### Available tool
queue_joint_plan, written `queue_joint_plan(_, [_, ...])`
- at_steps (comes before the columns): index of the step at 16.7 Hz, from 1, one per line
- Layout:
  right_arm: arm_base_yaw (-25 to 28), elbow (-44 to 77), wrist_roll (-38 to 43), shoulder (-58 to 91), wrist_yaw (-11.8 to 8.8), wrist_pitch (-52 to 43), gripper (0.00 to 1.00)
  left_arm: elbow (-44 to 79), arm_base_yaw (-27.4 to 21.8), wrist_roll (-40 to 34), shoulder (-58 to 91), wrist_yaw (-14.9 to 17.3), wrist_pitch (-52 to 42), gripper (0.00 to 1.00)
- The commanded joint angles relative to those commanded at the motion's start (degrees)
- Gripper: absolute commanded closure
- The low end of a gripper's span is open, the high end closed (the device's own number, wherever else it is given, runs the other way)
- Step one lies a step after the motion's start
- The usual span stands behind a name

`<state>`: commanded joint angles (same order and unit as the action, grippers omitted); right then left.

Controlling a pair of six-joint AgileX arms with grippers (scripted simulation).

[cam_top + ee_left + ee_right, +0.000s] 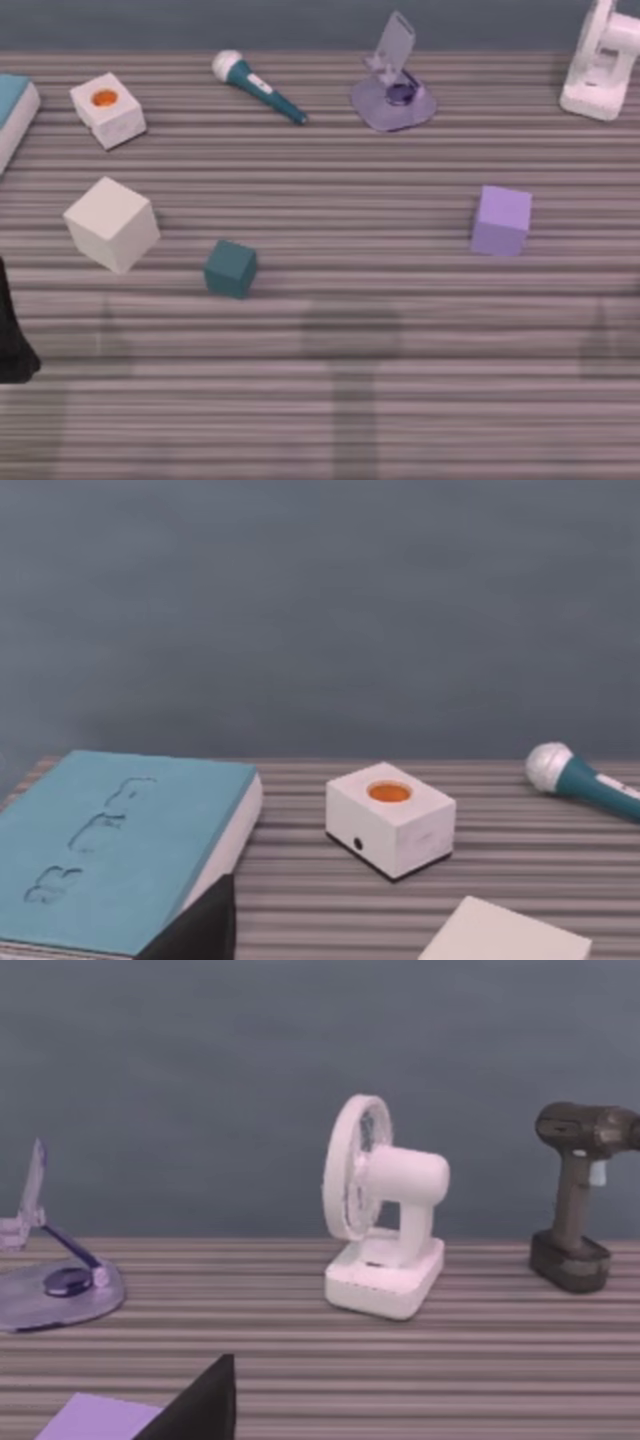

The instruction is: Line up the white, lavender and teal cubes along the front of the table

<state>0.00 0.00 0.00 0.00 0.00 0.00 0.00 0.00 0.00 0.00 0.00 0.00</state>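
While cubes lie untouched, left arm point(14, 330) low at table's point(400, 420) left edge, gripper state indiscernible.

No readable text, labels or numbers, only illegible embossed marks on the blue book point(110, 845) cover

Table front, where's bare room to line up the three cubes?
The whole front strip of the table below the white cube, teal cube and lavender cube is bare. The back edge is crowded.

White cube point(112, 223) left, teal cube point(231, 268) beside it, lavender cube point(501, 220) far right, all apart on table point(400, 400).
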Motion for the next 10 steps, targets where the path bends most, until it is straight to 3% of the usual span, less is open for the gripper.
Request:
queue_joint_plan(5, [0.00, 0.00, 0.00, 0.00, 0.00, 0.00, 0.00, 3.46, -0.98, -0.22, 3.53, 0.09, -2.21, 0.00])
queue_joint_plan(10, [0.00, 0.00, 0.00, 0.00, 0.00, 0.00, 0.00, 19.96, -4.93, -0.98, 21.44, 0.13, -12.45, 0.00])
